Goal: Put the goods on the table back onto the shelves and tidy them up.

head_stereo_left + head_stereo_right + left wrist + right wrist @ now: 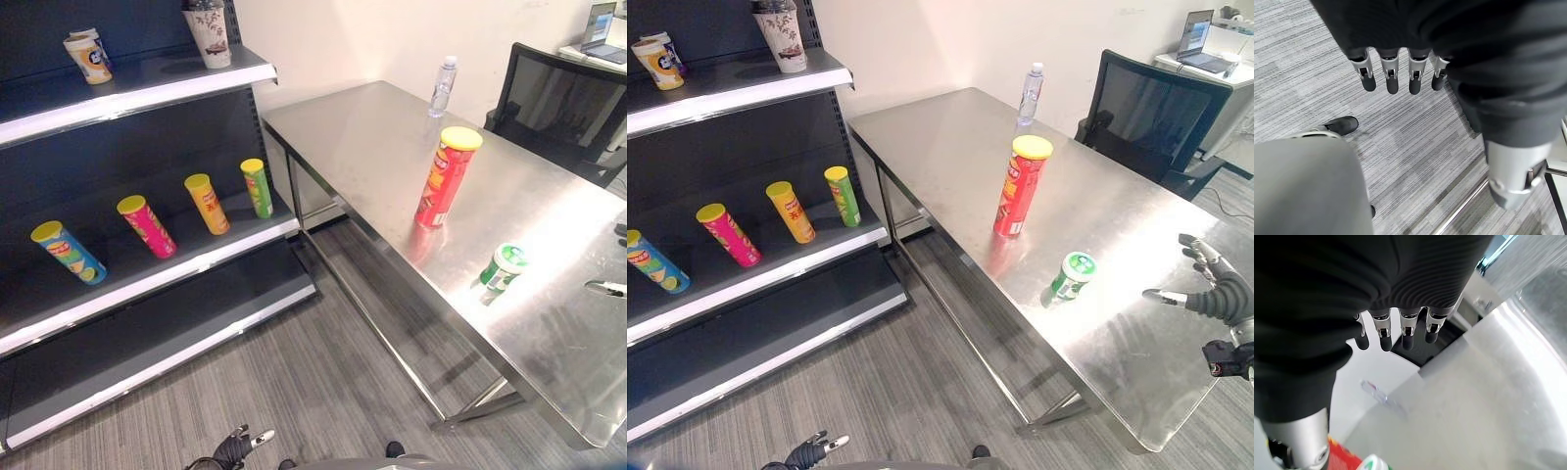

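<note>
Red can (1020, 186) stands mid table (950, 137), green tub (1071, 276) lies nearer. Both look light, stiff, a bit slippery; I'd wrap the can mid-body. Right robot hand (1213, 290) hovers spread, left robot hand (1400, 73) hangs relaxed, empty.

Brushed glossy steel table (392, 147), matt dark metal shelves (147, 83), ribbed grey carpet (294, 382)

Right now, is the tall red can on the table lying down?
No, the tall red can stands upright on the table, yellow lid on top.
</note>
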You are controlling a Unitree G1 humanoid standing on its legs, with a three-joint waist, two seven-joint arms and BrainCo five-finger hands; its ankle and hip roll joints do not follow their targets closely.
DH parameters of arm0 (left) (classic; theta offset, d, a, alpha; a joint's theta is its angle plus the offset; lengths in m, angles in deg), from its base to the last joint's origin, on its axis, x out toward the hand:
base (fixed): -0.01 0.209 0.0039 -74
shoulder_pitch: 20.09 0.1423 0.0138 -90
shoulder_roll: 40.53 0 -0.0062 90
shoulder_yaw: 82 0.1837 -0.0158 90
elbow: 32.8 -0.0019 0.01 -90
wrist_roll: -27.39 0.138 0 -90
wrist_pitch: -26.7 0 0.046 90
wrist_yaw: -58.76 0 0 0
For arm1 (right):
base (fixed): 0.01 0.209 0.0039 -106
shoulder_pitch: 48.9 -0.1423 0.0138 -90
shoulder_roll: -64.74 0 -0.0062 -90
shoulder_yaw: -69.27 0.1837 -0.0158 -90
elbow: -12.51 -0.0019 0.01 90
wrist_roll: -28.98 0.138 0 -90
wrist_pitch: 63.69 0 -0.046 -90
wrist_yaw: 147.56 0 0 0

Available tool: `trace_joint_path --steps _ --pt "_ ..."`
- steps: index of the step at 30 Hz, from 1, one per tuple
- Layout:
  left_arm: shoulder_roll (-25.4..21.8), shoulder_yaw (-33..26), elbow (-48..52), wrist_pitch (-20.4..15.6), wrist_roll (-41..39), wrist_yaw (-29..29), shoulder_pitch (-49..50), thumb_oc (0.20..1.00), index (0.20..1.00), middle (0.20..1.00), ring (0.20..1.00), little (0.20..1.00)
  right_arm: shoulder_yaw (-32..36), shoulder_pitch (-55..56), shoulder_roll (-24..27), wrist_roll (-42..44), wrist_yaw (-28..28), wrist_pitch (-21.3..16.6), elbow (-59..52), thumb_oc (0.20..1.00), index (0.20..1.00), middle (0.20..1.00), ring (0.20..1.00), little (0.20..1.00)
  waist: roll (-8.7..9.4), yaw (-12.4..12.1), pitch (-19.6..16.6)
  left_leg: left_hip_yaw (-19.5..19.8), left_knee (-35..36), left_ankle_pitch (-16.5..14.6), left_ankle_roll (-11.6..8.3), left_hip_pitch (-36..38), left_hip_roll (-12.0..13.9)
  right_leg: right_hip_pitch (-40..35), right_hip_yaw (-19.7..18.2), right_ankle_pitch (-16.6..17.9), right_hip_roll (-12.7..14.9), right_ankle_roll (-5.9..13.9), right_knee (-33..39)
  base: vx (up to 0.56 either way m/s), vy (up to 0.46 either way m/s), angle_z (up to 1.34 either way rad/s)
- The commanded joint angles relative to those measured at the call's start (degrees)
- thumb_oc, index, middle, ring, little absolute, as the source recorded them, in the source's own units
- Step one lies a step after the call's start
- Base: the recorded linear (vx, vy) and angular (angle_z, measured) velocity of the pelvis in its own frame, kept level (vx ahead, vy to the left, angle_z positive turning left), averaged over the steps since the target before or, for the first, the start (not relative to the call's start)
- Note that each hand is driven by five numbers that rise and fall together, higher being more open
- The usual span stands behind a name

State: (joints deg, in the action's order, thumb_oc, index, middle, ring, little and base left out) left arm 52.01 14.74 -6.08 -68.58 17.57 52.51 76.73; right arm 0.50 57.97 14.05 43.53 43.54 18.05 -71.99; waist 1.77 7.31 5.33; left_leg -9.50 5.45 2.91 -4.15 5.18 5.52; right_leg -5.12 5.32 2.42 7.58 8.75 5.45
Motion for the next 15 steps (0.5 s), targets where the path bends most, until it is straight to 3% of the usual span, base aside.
trace_joint_path --steps 1,15 --pt "-2.02 -0.17 -0.24 -2.04 1.78 0.03 -4.18 1.0 1.0 1.0 1.0 1.0 -1.52 -5.63 4.12 -2.74 -1.08 -2.39 1.3 1.0 1.0 1.0 1.0 1.0 1.12 -2.7 1.69 -0.71 -0.45 -4.83 -1.17 3.3 0.11 -0.58 2.01 -1.32 0.08 1.49 -0.45 0.0 0.0 0.0" --pt "-2.43 0.86 -0.44 -2.18 1.19 1.56 -4.67 1.0 1.0 1.0 1.0 1.0 -10.89 -14.78 3.1 -9.03 -5.89 -2.34 8.07 1.0 1.0 1.0 1.0 1.0 0.66 -4.41 1.97 1.36 -0.45 -4.24 -1.36 2.62 -0.02 -1.61 4.05 -1.81 0.38 1.09 -0.45 0.01 -0.01 0.08"
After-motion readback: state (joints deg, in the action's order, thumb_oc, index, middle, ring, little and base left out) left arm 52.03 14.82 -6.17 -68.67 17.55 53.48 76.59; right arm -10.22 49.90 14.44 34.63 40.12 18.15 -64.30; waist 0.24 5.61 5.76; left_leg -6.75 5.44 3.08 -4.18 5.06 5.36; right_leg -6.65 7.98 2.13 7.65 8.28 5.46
